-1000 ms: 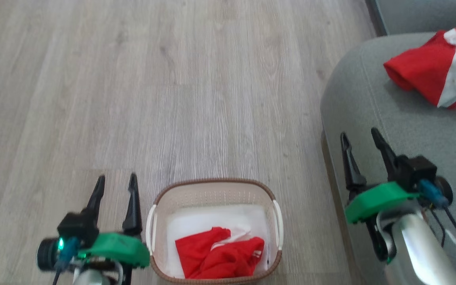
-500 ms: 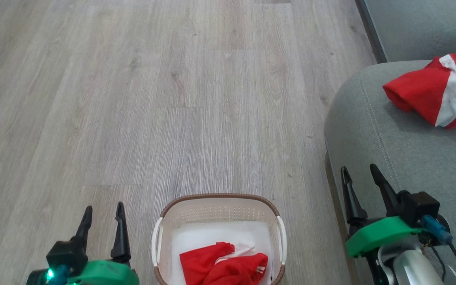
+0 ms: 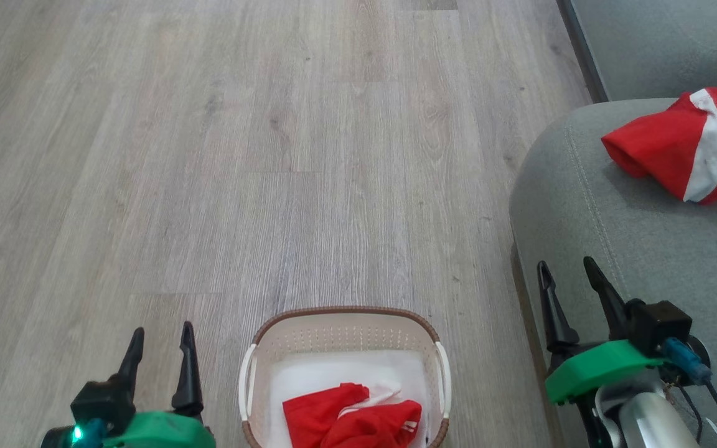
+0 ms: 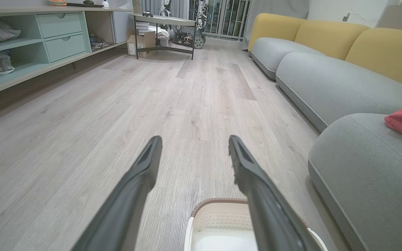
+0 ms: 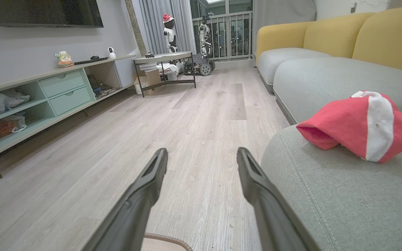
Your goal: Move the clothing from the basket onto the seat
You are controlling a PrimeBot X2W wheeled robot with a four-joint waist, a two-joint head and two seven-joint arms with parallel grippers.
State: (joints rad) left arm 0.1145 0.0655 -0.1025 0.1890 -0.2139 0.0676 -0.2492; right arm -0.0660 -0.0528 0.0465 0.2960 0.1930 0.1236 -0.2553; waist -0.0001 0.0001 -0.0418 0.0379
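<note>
At the near edge of the floor [image 3: 271,155], between the two arms, the basket [image 3: 343,310] stands with a crumpled red garment [image 3: 346,423] heaped on its white liner [image 3: 333,370]. The heap sits toward the near side, partly cut off by the lower edge of the head view. The second red garment [image 3: 676,146] already lies on the seat [image 3: 607,261], far to the right, so about half the job looks done. The left hand [image 3: 163,328] hovers just left of the basket, fully parted and empty. The right hand [image 3: 565,262] hangs by the seat's near left edge, likewise parted and holding nothing. The cloth looks thin, light and limp, and probably slippery, so it should sag and trail when lifted, and a shallow pinch could slide off. The best hold seems to be a raised fold at the top of the heap, taken deep in the hand. That hold should stay clear of the liner beneath, which might otherwise come up with the garment.
</note>
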